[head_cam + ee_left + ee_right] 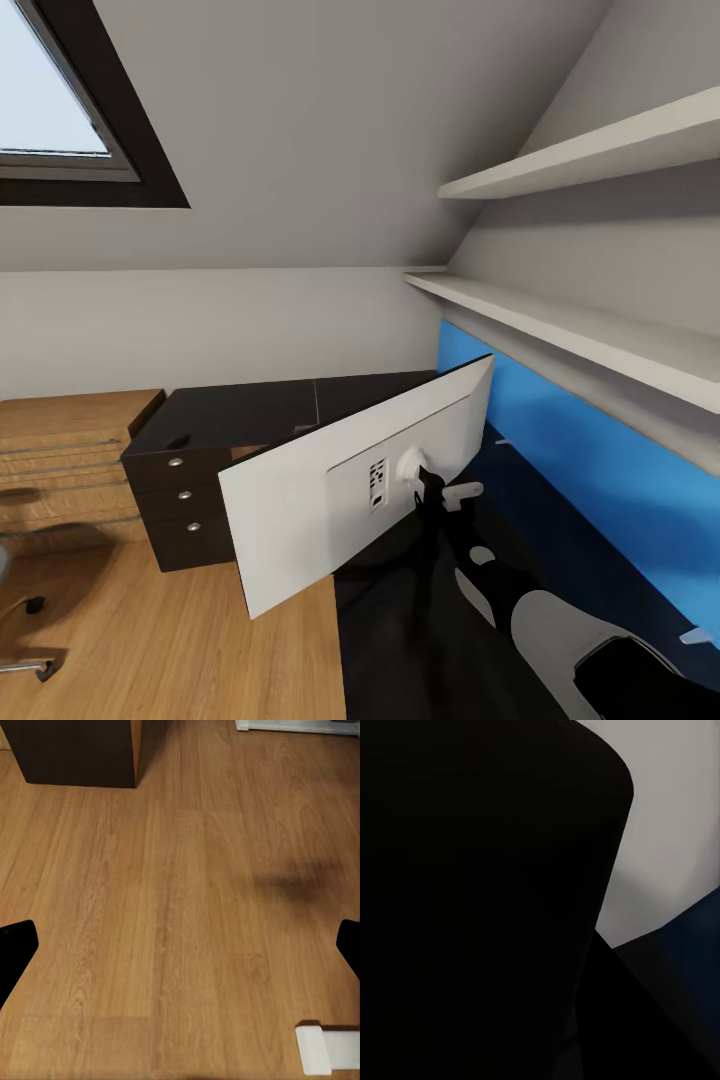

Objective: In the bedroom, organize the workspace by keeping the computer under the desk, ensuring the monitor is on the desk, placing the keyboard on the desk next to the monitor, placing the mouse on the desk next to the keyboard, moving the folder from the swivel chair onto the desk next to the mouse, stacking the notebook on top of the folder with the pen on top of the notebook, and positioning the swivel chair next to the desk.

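Note:
The monitor [330,500] shows its white back and hangs tilted over the black desk [260,410], its left corner low and out past the desk edge above the floor. My right arm reaches up from the lower right, and the right gripper [437,497] is closed around the monitor's white mount at the middle of its back. In the right wrist view a dark close shape, grey wall and a blue strip show. My left gripper [180,952] is open above bare wood floor, with its black fingertips [16,945] at the picture's edges. The swivel chair's chrome base [30,668] peeks in at lower left.
The desk's drawer unit with round silver knobs [185,495] stands ahead on the left, beside a light wooden dresser [60,460]. A blue wall panel [600,470] and two white shelves [580,335] run along the right. A skylight [60,100] is at upper left.

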Robot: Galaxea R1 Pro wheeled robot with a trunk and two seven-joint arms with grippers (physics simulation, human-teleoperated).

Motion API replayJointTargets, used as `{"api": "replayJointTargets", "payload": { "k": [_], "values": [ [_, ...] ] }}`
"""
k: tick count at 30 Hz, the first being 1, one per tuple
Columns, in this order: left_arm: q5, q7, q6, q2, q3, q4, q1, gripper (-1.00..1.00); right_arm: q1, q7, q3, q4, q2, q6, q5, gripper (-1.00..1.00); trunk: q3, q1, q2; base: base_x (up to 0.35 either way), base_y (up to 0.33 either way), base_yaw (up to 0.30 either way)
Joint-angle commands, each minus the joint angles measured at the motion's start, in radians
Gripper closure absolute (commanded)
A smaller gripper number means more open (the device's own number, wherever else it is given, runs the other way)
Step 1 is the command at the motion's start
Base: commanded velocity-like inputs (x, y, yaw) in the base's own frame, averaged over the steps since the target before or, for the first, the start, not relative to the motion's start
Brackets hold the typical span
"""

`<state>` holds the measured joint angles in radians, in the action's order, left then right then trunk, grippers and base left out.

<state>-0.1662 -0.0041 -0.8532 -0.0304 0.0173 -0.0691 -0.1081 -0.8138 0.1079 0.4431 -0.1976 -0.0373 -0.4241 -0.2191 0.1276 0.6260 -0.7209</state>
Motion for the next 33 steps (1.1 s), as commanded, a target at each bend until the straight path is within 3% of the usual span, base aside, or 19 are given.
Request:
{"api": "replayJointTargets", "payload": {
  "k": [1,30,33],
  "values": [
    [-0.002,0.0,-0.003,0.0,0.001,0.0,-0.001,-1.0,-0.001,0.006,0.042,0.009,0.001,-0.005,-0.023,1.0,0.002,0.0,-0.001,0.0,0.0,0.0],
    [-0.003,0.003,-0.003,0.002,0.002,0.001,-0.001,-1.0,-0.001,0.004,0.042,0.009,0.002,-0.005,-0.022,1.0,0.002,0.0,-0.001,0.0,-0.083,0.0],
    [-0.003,0.004,-0.002,0.014,0.003,0.001,-0.001,-1.0,-0.001,0.004,0.043,0.009,0.001,-0.005,-0.021,1.0,0.002,0.0,-0.001,0.0,-0.009,0.0]
  ]
}}
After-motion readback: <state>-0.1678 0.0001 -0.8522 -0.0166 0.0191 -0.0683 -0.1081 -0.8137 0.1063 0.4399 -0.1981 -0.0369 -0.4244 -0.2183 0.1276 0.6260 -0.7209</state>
